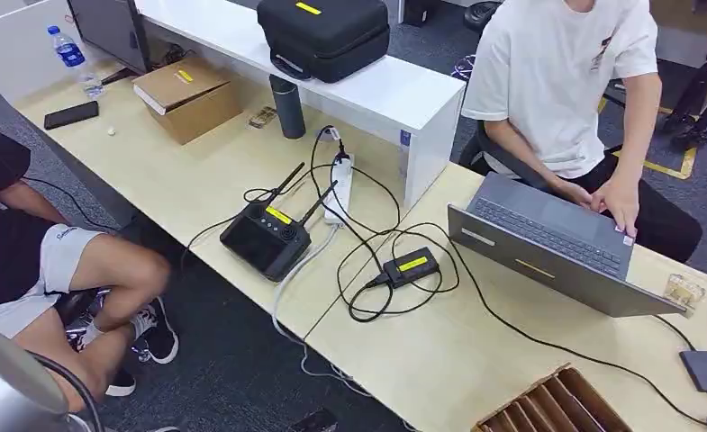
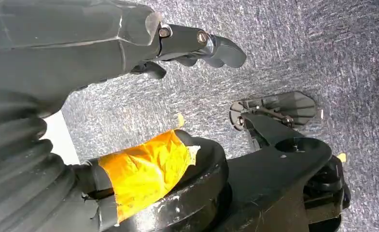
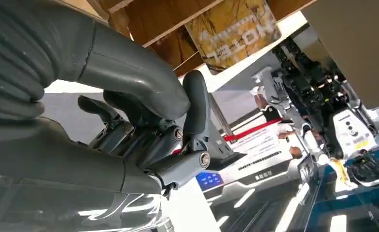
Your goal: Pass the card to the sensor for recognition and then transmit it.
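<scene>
A small black box with a yellow label (image 1: 412, 266), wired by black cables, lies near the middle of the pale wooden desk (image 1: 205, 180). A larger black controller with two antennas (image 1: 267, 236) sits to its left at the desk's near edge. I cannot make out a card for certain. My left hand (image 2: 197, 43) hangs over grey carpet, fingers loosely apart and holding nothing. My right hand (image 3: 163, 140) hangs below table height with its fingers curled in and the thumb raised; a thin, dark, flat piece shows between them. Part of my silver left arm (image 1: 7, 378) is at the lower left of the head view.
A person in a white shirt (image 1: 561, 72) types on a grey laptop (image 1: 548, 243) at the right. Another person sits at the left, legs (image 1: 88, 279) under the desk edge. A cardboard box (image 1: 187, 97), a dark tumbler (image 1: 287, 106), a power strip (image 1: 339, 187) and a slotted wooden rack (image 1: 557, 405) stand on the desk.
</scene>
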Tool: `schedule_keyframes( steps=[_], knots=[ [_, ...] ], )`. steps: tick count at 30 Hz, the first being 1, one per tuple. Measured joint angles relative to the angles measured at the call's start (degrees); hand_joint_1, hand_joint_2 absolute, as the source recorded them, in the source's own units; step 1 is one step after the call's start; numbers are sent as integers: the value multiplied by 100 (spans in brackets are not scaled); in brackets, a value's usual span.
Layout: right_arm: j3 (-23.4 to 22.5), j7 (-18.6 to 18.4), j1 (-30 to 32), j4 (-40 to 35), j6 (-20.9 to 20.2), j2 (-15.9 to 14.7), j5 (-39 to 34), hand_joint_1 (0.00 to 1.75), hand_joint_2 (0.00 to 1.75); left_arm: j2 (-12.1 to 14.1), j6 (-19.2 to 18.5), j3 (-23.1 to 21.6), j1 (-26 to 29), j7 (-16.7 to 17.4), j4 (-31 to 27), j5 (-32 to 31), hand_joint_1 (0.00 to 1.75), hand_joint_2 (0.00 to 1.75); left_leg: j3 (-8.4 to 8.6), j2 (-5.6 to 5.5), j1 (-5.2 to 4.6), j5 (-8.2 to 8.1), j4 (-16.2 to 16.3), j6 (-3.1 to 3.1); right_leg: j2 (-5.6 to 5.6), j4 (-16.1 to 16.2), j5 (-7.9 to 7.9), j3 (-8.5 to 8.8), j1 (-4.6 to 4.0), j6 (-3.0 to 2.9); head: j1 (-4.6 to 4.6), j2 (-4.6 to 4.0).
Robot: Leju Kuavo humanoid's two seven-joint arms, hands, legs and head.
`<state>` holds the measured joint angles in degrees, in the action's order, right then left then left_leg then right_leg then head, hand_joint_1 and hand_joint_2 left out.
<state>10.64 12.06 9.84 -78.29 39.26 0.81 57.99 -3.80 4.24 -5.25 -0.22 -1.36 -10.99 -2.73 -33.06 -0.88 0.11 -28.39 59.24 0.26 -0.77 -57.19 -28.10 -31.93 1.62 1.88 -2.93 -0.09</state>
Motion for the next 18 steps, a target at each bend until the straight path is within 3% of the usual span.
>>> schedule_keyframes(
  steps=[10, 11, 12, 14, 16, 17, 18],
  knots=[
    [50, -59, 47, -4, 0, -85, -83, 175, 175, 0, -2, 0, 0, -4, 0, 9, 0, 175, 0, 0, 0, 0, 0, 0, 0, 0, 0, 0, 0, 0, 0, 0],
    [48, 16, 49, -9, 2, -87, -74, 12, 175, 0, -2, 0, 0, -4, 0, 9, 0, 175, 0, 0, 0, 0, 0, 0, 0, 0, 0, 0, 0, 0, 0, 0],
    [39, 198, 63, -46, 2, -85, -61, 0, 175, 0, 0, 0, 0, -4, 0, 11, 0, 175, 0, 0, -1, 0, 0, 0, 0, 0, 0, 0, 0, 0, 0, 0],
    [-130, 1272, 137, -359, 2, 110, -224, 0, 175, 0, 20, 2, 3, -15, 0, 20, 0, 175, -1, -1, 0, 0, 0, 0, 0, -1, 0, -1, -1, 0, 2, 0],
    [-348, 2091, 185, -757, 2, 427, -282, 0, 175, -2, 52, 2, 8, -22, 0, 22, 0, 175, 2, 2, 1, 0, -1, 0, -1, -1, 0, -2, -2, 0, -2, 0],
    [-369, 2098, 188, -910, -9, 483, -135, 0, 175, -2, 52, 2, 7, -22, 0, 20, 0, 175, 2, 3, 1, 0, -1, -1, -1, -1, -1, -1, -5, -1, -2, 0],
    [-288, 1778, 190, -1023, -68, 454, 185, 0, 175, -4, 52, 2, 5, -20, 0, 13, 0, 175, 3, 2, 5, 0, -1, -1, -1, -1, -4, 0, -6, -5, -2, 0]
  ],
)
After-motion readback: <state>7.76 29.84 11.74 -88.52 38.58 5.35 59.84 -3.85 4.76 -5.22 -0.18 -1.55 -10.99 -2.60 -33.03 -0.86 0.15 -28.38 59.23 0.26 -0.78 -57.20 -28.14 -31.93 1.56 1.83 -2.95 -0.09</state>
